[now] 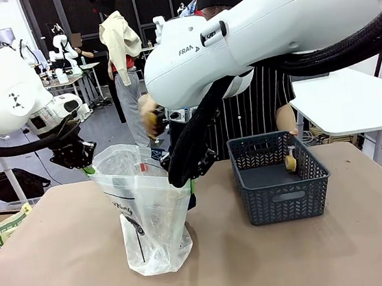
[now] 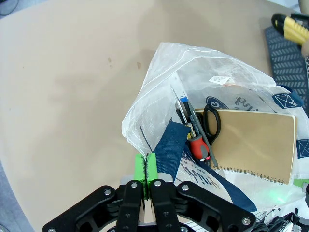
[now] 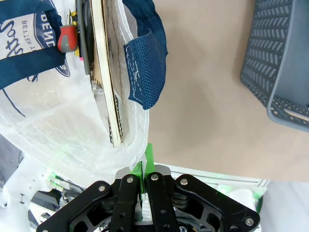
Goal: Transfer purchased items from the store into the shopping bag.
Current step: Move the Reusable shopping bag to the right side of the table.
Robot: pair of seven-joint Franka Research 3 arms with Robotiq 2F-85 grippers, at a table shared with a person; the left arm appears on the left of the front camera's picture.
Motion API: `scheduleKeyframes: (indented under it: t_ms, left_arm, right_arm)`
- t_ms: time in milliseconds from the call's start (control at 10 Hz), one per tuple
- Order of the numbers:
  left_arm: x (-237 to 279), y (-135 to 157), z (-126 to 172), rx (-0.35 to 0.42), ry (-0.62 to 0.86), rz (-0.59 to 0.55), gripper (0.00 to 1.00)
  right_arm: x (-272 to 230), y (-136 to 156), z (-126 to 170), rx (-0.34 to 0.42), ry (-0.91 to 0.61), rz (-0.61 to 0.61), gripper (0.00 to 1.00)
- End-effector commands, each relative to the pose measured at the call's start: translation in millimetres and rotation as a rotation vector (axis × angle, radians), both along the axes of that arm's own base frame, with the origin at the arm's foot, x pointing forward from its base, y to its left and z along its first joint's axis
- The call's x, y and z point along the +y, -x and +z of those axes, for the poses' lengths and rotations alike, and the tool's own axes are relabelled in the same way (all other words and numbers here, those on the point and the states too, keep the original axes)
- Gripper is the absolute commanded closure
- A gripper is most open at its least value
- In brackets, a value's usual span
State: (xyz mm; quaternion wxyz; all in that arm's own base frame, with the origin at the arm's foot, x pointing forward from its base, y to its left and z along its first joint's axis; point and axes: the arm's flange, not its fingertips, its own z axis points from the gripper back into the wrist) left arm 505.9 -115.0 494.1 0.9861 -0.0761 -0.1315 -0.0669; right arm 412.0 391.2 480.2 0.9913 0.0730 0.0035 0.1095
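Note:
The shopping bag [image 1: 146, 203] stands upright on the table, left of centre. My left gripper [image 2: 148, 166] is shut on the bag's rim beside a navy strap [image 2: 178, 150]; in the front view it [image 1: 83, 163] holds the bag's left edge. My right gripper [image 3: 145, 164] is shut on the opposite rim. Inside the bag lie a brown spiral notebook [image 2: 256, 145], black-handled scissors [image 2: 212, 121] and a red-handled screwdriver [image 2: 199, 145]. The store [image 1: 277, 174], a grey basket, stands to the right with a small tan roll [image 1: 290, 163] in it. A person's hand [image 1: 151, 120] holds a yellow-and-black item [image 2: 289, 26] above the bag.
The right arm's black cables [image 1: 192, 150] hang across the bag's right side. A white table [image 1: 352, 100] stands behind the basket at the right. Bare brown tabletop [image 1: 67, 267] lies left of and in front of the bag.

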Motion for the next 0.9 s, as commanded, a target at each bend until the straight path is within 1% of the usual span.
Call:
scheduleKeyframes:
  t_ms: [0, 800]
  left_arm:
    - [2.7, 3.6, -0.8, -0.012, 0.006, 0.008, 1.00]
    - [2.7, 3.6, -0.8, -0.012, 0.006, 0.008, 1.00]
  right_arm:
    - [-4.6, 3.4, -1.1, 0.003, -0.013, 0.007, 1.00]
    - [-4.6, 3.4, -1.1, 0.003, -0.013, 0.007, 1.00]
